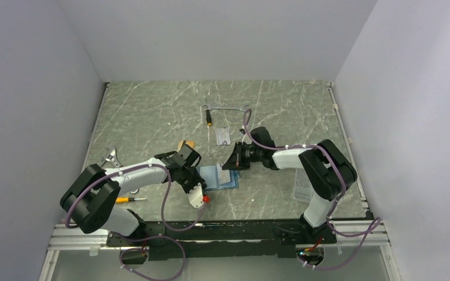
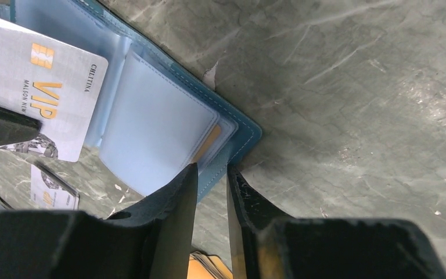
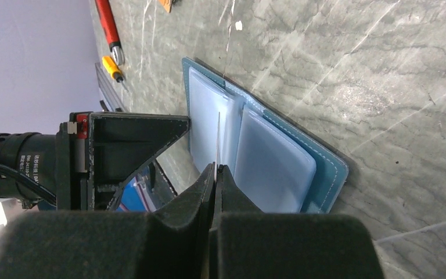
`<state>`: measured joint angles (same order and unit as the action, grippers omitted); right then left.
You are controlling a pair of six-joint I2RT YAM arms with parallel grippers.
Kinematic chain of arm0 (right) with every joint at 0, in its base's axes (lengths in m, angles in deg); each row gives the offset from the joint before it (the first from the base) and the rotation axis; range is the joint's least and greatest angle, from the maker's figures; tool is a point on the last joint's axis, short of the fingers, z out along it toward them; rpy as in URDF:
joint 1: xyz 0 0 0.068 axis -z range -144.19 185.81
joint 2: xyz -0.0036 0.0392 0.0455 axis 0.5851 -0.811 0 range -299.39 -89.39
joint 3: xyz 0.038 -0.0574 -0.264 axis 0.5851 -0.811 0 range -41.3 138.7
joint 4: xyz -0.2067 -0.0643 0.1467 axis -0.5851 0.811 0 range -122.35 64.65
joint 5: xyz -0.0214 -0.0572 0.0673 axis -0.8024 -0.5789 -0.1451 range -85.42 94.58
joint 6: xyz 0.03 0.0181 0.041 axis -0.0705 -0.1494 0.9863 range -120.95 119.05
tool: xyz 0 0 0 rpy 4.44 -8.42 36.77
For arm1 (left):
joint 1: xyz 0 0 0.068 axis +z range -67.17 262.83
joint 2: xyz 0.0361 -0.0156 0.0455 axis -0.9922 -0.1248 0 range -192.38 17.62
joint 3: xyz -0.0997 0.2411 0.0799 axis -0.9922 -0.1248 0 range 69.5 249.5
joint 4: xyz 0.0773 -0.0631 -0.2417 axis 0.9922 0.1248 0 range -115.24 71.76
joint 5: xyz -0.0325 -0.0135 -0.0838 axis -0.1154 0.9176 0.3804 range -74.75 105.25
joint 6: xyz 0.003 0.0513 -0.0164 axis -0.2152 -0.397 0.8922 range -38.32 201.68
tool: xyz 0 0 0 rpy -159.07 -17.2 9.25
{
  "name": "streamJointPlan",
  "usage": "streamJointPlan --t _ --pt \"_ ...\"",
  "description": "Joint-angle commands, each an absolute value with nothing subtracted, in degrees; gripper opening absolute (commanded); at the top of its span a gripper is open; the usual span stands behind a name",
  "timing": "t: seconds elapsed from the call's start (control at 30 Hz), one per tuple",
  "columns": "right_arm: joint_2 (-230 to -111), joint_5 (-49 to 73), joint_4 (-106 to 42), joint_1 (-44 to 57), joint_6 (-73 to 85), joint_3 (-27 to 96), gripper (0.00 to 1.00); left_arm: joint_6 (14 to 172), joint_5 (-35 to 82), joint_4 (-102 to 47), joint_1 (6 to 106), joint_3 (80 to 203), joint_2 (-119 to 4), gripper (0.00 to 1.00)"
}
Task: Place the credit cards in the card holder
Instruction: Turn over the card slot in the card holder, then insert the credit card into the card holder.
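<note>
So, left to right in the top view: a metal tool (image 1: 111, 157) sits at the table's (image 1: 152, 117) left edge, and a yellow-handled screwdriver (image 1: 127, 200) lies lower left, beside the left arm. A small stack of orange cards (image 1: 186, 144) is left of centre, just above the left claw (image 1: 201, 179). The holder (image 1: 220, 178) lies open and flat in the middle of the frame, between the two claws. The right claw (image 1: 232, 161) comes in at its upper right edge. Above that there's a small stack of silver cards.

In the left wrist view the left claw (image 2: 212, 186) is at bottom centre. Its jaws are nearly closed, with just a narrow gap, and the teal edge of the holder (image 2: 151, 133) sits in that gap close to a corner. A tucked-in card (image 2: 209, 142), orange, peeks out from under the pale blue sleeve. At upper left the white VIP card (image 2: 40, 87) hangs over the holder's other sleeves.

In the right wrist view the right claw (image 3: 216, 174) is at bottom centre, jaws clamped tight on the VIP card (image 3: 218, 139). The card shows edge-on as a thin line, pointing at the fold between the two sleeves of the holder (image 3: 273, 157). A red-handled tool (image 3: 107, 23) is at upper left.
</note>
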<state>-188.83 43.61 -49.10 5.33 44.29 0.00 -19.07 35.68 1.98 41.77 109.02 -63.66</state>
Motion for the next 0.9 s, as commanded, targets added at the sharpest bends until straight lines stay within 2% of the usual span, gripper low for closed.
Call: streamJointPlan --t 0.0,0.43,0.87 --pt "-189.21 41.71 -52.37 5.05 45.12 -0.56 0.00 -17.65 35.39 1.09 40.54 109.26 -64.19 0.30" --pt "-191.78 40.36 -57.57 5.03 47.57 -2.67 0.00 -14.57 34.73 2.55 38.44 110.48 -65.32 0.17" --pt "-191.30 41.09 -59.86 6.64 47.86 -4.79 0.00 -11.05 33.57 0.14 38.37 109.67 -62.82 0.15"
